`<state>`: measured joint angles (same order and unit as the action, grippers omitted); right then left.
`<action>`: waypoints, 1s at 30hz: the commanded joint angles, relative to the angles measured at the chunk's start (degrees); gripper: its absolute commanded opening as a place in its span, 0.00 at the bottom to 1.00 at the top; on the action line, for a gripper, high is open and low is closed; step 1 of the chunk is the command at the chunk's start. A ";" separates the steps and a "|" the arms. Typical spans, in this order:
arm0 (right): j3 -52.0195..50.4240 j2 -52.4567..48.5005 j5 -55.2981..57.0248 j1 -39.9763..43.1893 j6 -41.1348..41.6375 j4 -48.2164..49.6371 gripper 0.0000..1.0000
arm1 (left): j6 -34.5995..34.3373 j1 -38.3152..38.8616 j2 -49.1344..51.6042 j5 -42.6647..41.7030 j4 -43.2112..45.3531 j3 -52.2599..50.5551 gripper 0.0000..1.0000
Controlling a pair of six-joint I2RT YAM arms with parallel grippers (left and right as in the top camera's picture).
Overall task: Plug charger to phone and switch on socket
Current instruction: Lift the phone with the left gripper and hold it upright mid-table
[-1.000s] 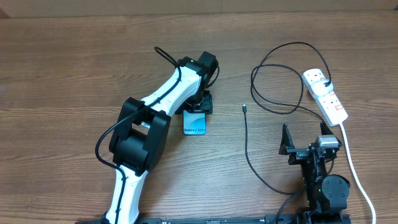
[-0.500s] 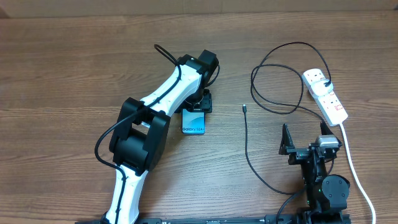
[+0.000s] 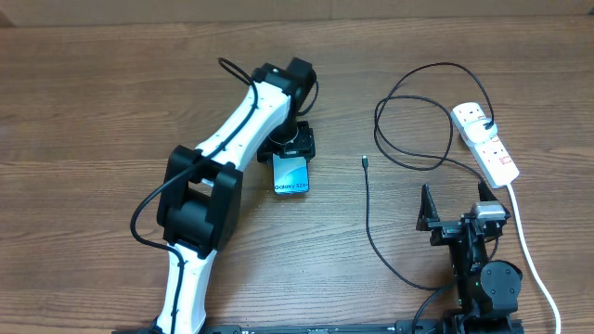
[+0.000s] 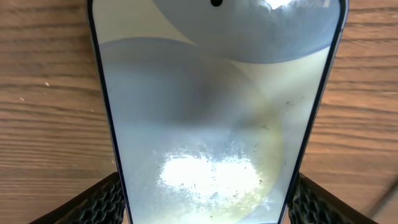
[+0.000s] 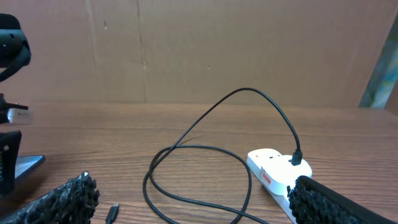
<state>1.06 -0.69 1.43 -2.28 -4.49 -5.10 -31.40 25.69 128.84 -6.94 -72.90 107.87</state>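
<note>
Phone (image 4: 211,112) lies clamped inside left pincer (image 4: 208,196); right pincer (image 3: 455,202) gapes apart beside charger (image 3: 369,215).

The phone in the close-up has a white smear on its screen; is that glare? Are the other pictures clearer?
In the left wrist view the phone mirrors a light as a bright patch, washing it out. In the overhead view light is even and the screen reads blue. In the right wrist view the right fingers sit dark in the corners, the socket sharp.
</note>
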 commanded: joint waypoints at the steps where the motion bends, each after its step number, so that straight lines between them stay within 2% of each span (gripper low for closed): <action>1: -0.61 0.52 -0.24 0.15 -0.09 0.37 1.00 | -0.28 -1.42 0.48 -8.20 -0.90 1.75 0.74; 30: -0.61 0.52 -0.26 0.15 -0.09 0.37 1.00 | -0.48 -13.03 0.48 -62.07 -1.11 1.75 0.73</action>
<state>1.06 -0.69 1.43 -2.28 -4.51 -5.15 -31.40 13.65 128.84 -57.67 -73.95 108.05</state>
